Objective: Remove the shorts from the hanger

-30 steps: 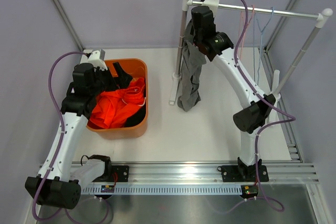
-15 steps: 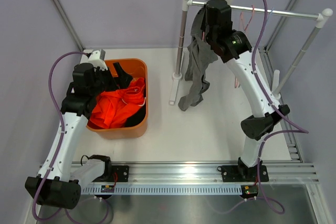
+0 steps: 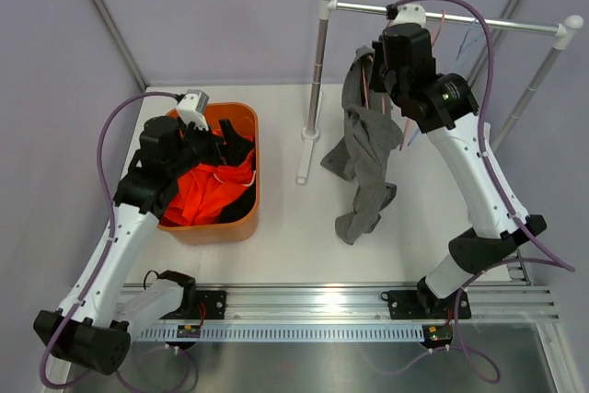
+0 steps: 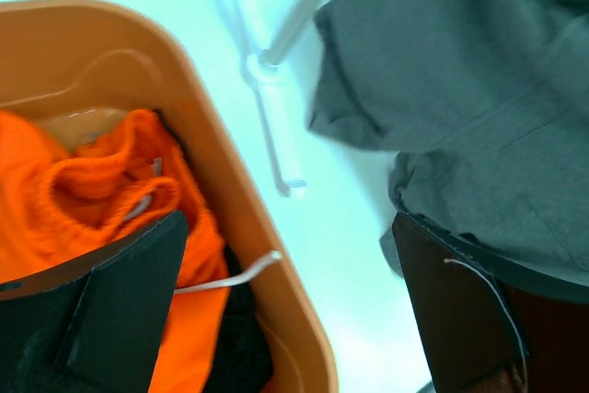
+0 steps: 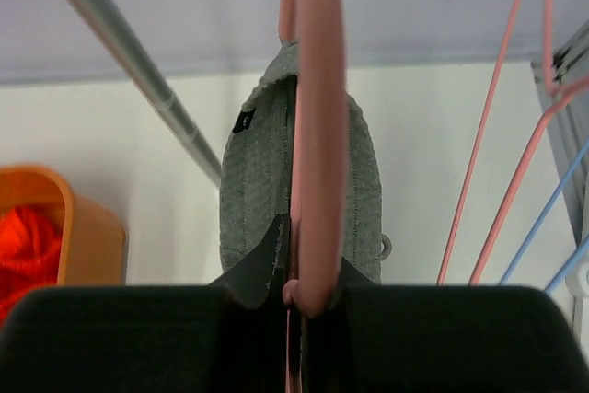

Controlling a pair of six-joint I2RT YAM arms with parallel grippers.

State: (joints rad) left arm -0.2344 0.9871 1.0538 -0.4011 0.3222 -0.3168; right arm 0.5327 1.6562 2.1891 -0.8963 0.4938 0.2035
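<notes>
Now that R jaws, clamped on pink hanger (image 5: 317, 89), have swung clear of rail (image 3: 502, 22), grey shorts (image 3: 368, 158) dangle over mid-surface (image 3: 304, 227), still hung; L jaws gape empty over bin (image 3: 257, 172) w/ orange pair (image 3: 198, 192) – strip-off looks next.

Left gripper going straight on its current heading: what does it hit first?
Likely the rack's left upright pole. Depth unclear.

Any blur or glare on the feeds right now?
Top external: sharp, slight glare on the near rail. Left wrist: soft, bluish cast on the table. Right wrist: pink hanger blurred up close, grey shorts behind it clearer.
</notes>
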